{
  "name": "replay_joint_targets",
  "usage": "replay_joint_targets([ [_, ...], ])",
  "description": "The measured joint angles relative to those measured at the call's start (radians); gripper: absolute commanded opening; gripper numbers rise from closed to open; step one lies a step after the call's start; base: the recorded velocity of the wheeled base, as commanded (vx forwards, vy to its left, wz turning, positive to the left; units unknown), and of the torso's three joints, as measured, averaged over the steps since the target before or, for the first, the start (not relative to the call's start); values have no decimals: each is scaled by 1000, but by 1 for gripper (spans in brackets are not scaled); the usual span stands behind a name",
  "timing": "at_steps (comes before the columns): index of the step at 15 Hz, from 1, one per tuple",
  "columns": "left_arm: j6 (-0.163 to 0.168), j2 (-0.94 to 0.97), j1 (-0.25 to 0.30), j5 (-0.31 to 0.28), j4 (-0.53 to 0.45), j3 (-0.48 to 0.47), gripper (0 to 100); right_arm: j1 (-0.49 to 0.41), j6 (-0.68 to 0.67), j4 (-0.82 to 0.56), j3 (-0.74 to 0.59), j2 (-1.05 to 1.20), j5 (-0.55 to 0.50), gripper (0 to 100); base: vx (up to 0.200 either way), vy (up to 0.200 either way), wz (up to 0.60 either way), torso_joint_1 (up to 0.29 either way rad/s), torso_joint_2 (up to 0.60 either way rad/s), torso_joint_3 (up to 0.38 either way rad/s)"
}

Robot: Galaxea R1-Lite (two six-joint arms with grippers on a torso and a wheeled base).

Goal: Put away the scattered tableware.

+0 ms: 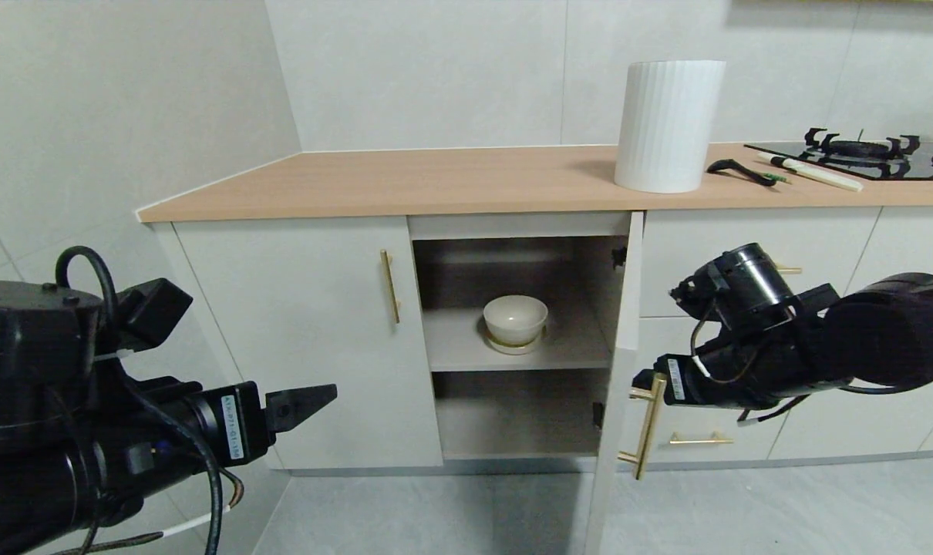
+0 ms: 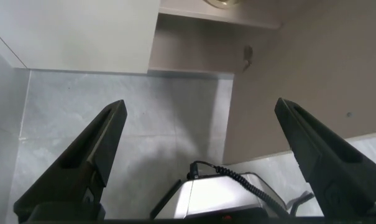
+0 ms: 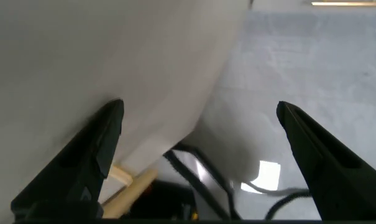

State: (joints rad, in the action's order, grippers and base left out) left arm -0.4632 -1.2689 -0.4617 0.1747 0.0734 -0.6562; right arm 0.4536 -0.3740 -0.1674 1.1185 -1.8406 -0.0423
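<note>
Starting at the right gripper (image 1: 641,381): we see it low down at the gold handle (image 1: 649,425) of the open cabinet door (image 1: 619,331), with the upper end of the handle right at the gripper. Its fingers (image 3: 104,146) are spread wide and pinch nothing. In the wrist view the gold bar lies near the base of one finger, with the white door face just beside it. We can't tell whether the fingers actually touch the bar.

We mark the left gripper (image 1: 303,401) as low on the robot's left, in front of the closed cabinet door (image 1: 304,331) and above the grey floor (image 1: 436,509). Its fingers (image 2: 97,152) are also spread apart and hold nothing.

Moving outward, a white bowl (image 1: 515,316) sits upright on a small gold-rimmed plate (image 1: 513,346). Both are on the middle shelf (image 1: 466,347) inside the open cabinet, well apart from both grippers.

Up on the wooden counter (image 1: 436,181) stands a tall white ribbed container (image 1: 668,123). Just beside it, toward the robot's right, lie a small black utensil (image 1: 739,169) and a pale stick-shaped one (image 1: 812,172). The pale one is at the edge of the black gas hob (image 1: 867,156). We can't tell exactly what these two utensils are.
</note>
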Motion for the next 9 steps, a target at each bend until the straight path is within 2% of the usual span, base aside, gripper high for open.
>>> replay_joint_targets([
  [4, 0, 3, 0, 1, 0, 0, 100, 31, -2, 23, 81, -107, 9, 100, 0, 0, 0, 0, 0, 0],
  [9, 1, 3, 0, 1, 0, 3, 100, 45, -29, 124, 90, -171, 11, 100, 0, 0, 0, 0, 0, 0],
])
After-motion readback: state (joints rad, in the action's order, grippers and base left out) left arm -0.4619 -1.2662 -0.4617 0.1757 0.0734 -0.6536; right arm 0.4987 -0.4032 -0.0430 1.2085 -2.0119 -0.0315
